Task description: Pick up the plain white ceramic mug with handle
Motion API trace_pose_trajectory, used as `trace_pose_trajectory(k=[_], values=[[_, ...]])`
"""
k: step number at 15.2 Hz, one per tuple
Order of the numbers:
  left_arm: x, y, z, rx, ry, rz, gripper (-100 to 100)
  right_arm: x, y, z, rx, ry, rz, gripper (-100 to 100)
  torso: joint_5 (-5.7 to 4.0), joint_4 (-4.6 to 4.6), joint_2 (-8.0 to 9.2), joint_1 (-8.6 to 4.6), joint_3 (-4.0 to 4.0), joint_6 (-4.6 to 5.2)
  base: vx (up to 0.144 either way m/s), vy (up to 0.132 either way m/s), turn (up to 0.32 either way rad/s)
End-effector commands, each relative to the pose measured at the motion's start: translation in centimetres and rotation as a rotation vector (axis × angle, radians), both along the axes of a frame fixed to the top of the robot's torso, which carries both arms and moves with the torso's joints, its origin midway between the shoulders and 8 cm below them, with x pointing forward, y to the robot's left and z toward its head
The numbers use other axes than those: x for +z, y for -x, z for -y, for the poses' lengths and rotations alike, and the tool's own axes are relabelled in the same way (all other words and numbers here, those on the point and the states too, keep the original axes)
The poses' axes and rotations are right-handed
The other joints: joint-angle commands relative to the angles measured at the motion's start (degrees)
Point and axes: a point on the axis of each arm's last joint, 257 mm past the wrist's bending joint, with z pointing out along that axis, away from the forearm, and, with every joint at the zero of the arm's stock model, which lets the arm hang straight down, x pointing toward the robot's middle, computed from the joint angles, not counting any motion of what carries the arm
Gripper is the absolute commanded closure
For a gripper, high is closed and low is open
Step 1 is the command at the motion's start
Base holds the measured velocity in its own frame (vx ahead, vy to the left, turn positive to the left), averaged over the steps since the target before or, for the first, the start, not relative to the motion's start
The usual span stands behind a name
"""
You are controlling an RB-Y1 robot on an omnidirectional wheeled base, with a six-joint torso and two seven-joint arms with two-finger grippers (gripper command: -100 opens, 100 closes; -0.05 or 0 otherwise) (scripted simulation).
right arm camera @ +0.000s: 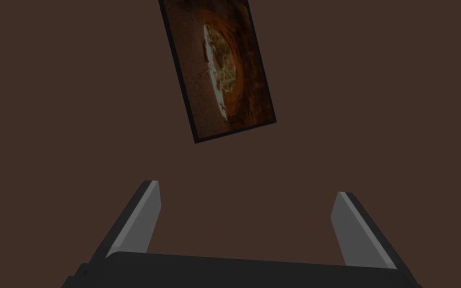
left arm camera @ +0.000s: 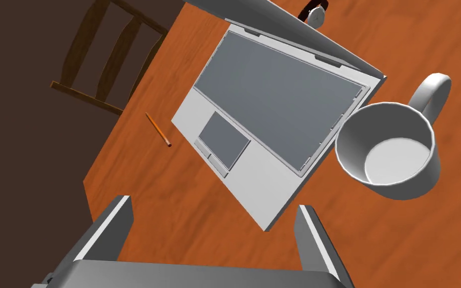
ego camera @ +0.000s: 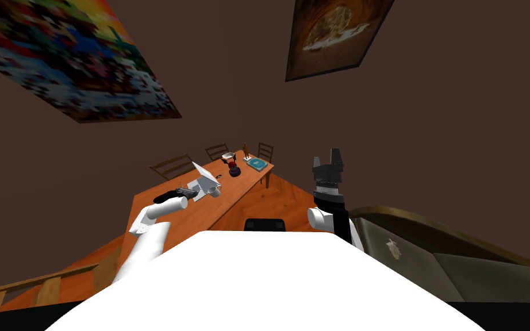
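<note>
Left pincer [left arm camera: 213,204], blades apart and empty — white mug [left arm camera: 392,155] lies outside one blade; centre over its rim before closing.

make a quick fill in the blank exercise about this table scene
1. A white ____ with a handle stands upright on the table beside the open laptop.
2. The left tool hovers above the laptop's corner, its fingers ____.
3. A thin orange ____ lies on the table, on the laptop's other side.
4. The right tool, raised, holds ____.
Missing: mug; open; pencil; nothing.
</note>
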Motion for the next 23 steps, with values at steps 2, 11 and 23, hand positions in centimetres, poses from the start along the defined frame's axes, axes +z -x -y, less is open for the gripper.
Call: trace_pose_trajectory(k=[2, 11, 23], values=[[-1.4, 1.4, -1.9, 0.110, 0.106, -0.008, -100, 0.0, 0.0, 0.0, 0.000, 0.000, 0.000, 0, 0.01, -0.01, -0.01, 0.01, -0.01, -0.01, 0.010, 0.010, -0.174], [-5.6, 5.5, -3.1, 0.333, 0.344, -0.068, -100, 0.0, 0.0, 0.0, 0.000, 0.000, 0.000, 0, 0.01, -0.01, -0.01, 0.03, -0.01, -0.04, 0.012, 0.014, -0.113], [-10.3, 10.3, -1.8, 0.626, 0.660, -0.126, -100, 0.0, 0.0, 0.0, 0.000, 0.000, 0.000, 0, 0.03, -0.02, -0.09, 0.17, -0.05, -0.02, 0.020, 0.037, -0.130]])
